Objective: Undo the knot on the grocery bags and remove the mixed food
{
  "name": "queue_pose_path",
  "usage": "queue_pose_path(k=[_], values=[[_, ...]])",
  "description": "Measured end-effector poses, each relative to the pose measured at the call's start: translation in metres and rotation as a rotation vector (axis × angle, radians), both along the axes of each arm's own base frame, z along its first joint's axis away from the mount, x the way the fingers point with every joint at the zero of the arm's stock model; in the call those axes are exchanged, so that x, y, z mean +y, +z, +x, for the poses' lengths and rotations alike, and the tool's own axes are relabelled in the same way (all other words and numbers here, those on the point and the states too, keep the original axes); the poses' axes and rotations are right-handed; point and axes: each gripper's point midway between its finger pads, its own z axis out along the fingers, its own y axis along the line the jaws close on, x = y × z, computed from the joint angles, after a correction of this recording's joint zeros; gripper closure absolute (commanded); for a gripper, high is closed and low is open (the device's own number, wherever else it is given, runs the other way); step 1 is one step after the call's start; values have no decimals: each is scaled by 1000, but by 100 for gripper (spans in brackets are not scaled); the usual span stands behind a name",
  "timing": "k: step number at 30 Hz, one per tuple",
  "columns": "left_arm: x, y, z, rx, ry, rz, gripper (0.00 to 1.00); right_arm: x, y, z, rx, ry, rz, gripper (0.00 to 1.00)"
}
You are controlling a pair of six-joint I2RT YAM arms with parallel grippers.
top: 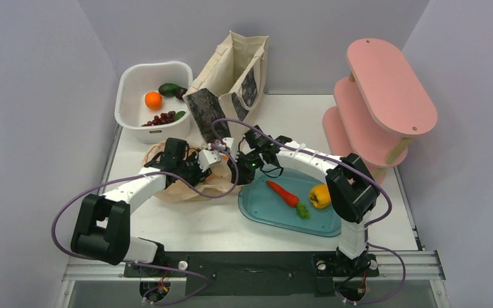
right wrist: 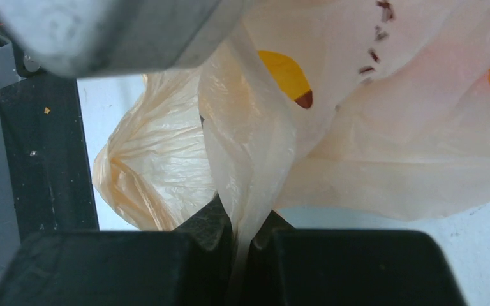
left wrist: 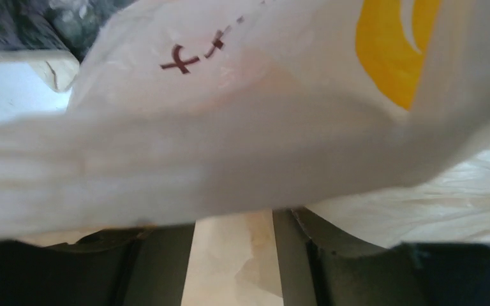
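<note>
Pressed almost against the left wrist lens, the plastic bag (left wrist: pixel 242 146) fills the view. It is thin, crinkled, translucent peach-white film with a yellow printed patch and small dark red marks. Below it the left gripper (left wrist: pixel 233 261) has its dark fingers (left wrist: pixel 159 271) standing partway apart, with a fold of film lying in the gap. Whether they bite on it or merely straddle it I cannot tell. The right gripper (right wrist: pixel 242 226) is clamped tight on a twisted strip of the same bag (the film runs straight down into the seam between its two black fingers). The rest of the bag billows away at 12 and 2 o'clock above them. From overhead the bag sits slumped on the white table (top: pixel 199 224) left of centre, with both grippers meeting over its 2 o'clock side. The teal tray (top: pixel 263 208) lies at its 3 o'clock, carrying a carrot (top: pixel 282 193) and a yellow pepper (top: pixel 320 196). The canvas tote (top: pixel 231 77) stands upright at the bag's 12 o'clock, and the white basket (top: pixel 154 65) sits at 11 o'clock.
</note>
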Motion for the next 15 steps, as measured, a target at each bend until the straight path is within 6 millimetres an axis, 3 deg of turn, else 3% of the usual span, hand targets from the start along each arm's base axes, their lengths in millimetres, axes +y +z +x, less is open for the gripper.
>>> queue_pose_path(k=[5, 10, 15], values=[[-2, -4, 9, -8, -81, 49, 54, -6, -3, 6, -11, -14, -17, 100], [8, -15, -9, 21, -209, 116, 59, -8, -4, 9, -17, -24, -29, 100], [32, -20, -34, 117, -252, 98, 59, -7, -2, 11, -19, -30, -27, 100]])
